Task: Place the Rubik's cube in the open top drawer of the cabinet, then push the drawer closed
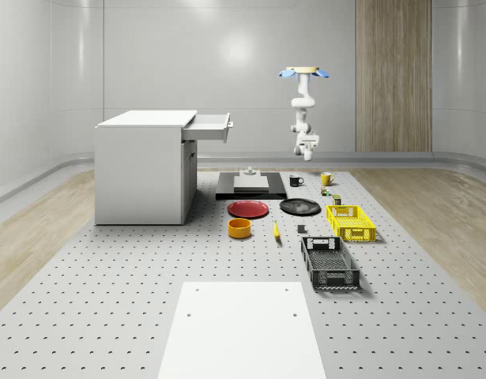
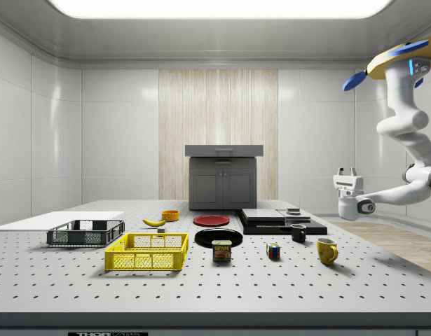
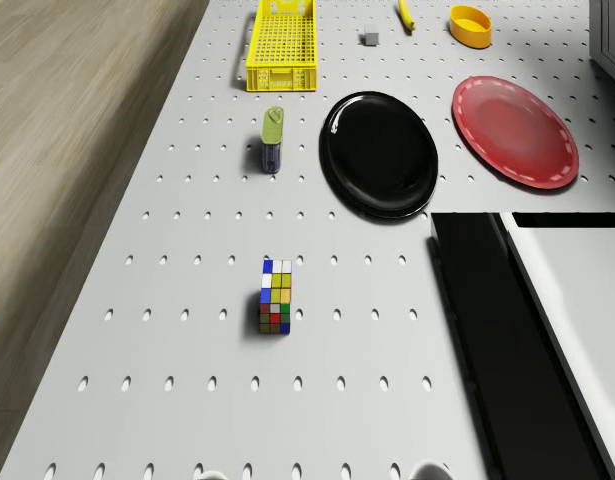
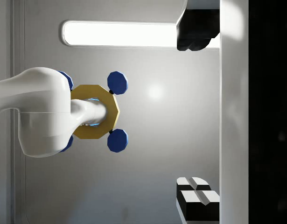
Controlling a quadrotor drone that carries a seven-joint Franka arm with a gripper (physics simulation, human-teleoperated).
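- Whole-scene view: drone (image 1: 304, 73) hovers in the air over the far end of the perforated table (image 1: 108, 300), above the mugs.
- The arm hangs below the drone, with the gripper (image 1: 308, 150) well above the tabletop.
- White cabinet (image 1: 144, 166) stands toward the whole-scene view's left, its top drawer (image 1: 209, 126) pulled out.
- Rubik's cube (image 1: 325, 190) sits on the table near the yellow mug (image 1: 326, 178), well apart from the cabinet.
- Side view: drone at the upper right, arm bent down and back. The gripper (image 2: 348, 173) points upward, high above the table and clear of everything.
- Cube (image 2: 273, 250) rests on the table between the can (image 2: 221, 250) and the yellow mug, black mug (image 2: 298, 232) just behind.
- Drone view: cube (image 3: 275, 296) is alone on bare table, upright, touching nothing. The can, black plate (image 3: 379, 153), red plate (image 3: 514, 130) and yellow basket (image 3: 281, 45) lie beyond it.
- Wrist view: camera looks up at the drone's underside (image 4: 94, 112) and the ceiling light. The two fingers (image 4: 195, 39) are spread wide apart with nothing between them.
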